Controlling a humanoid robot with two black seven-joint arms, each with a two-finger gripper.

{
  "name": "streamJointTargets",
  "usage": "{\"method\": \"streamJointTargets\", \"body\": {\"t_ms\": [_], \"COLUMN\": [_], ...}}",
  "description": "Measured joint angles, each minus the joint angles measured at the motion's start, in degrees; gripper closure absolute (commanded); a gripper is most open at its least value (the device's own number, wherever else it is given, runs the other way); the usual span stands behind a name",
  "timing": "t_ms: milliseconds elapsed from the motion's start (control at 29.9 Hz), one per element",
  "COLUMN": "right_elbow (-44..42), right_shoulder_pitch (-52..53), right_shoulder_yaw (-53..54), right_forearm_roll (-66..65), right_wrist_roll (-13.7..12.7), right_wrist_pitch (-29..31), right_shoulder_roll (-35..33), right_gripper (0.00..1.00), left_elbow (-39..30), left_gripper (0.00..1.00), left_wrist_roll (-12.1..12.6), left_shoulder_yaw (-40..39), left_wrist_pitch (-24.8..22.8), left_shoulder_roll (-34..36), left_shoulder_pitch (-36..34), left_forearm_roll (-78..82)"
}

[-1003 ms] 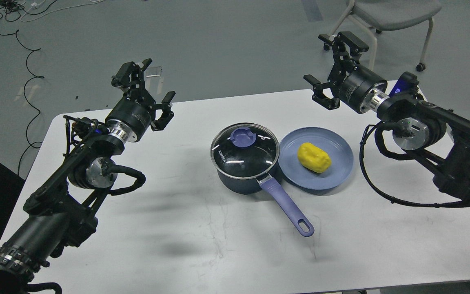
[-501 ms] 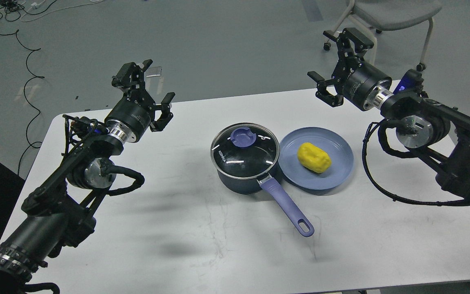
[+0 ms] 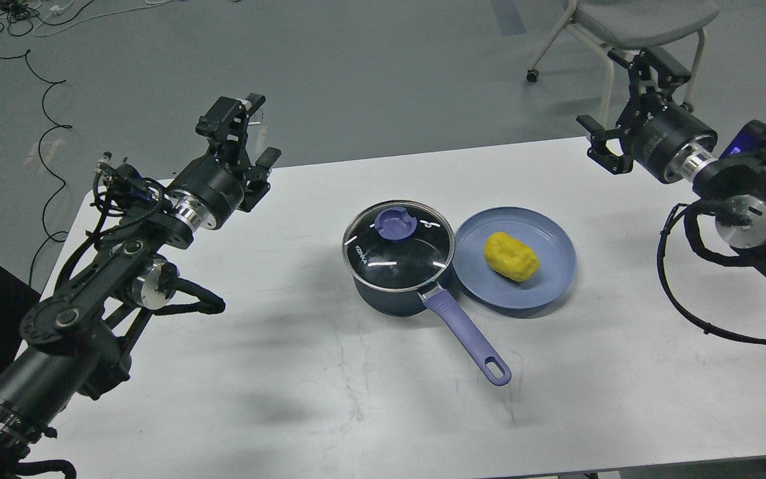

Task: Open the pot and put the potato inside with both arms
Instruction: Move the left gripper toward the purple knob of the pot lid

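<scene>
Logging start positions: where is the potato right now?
Head view: the potato lies on the blue plate, right of centre on the table, just right of the lidded pot.

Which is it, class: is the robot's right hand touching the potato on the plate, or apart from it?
Apart. The head view shows the right hand raised at the table's far edge, with bare tabletop between it and the potato.

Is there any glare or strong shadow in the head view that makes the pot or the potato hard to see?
Head view: sharp, evenly lit. The pot's glass lid shows small white reflections. Soft grey shadows lie on the table. The potato on its plate is clear.
</scene>
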Motion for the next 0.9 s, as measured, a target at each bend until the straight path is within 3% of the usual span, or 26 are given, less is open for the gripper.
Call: {"method": "streamJointTargets", "body": {"t_ms": [301,535,903], "right_elbow": [-2.1,-2.3,-3.6], "right_shoulder_pitch": [-1.2,-1.2,-1.4], "right_shoulder_yaw": [0.3,0.3,0.2], "right_forearm_roll": [1.6,2.1,2.1], "right_wrist_roll": [1.2,1.2,1.2], "right_wrist_pitch": [0.8,0.4,0.3], "right_shoulder_roll": [-1.3,-1.2,-1.2], "right_gripper": [0.0,0.0,0.0], "left_elbow": [-7.7,-9.0,-6.6], "left_gripper": [0.02,0.02,0.02], "left_wrist_roll": [-6.0,-6.5,-6.5], "left_shoulder_yaw": [5.1,15.3,26.4], "left_wrist_pitch": [3.8,7.9,8.4], "left_shoulder_roll": [3.0,2.9,-4.4], "left_shoulder_pitch": [-2.0,-7.3,-15.7], "left_forearm_roll": [40.7,64.0,76.0]}}
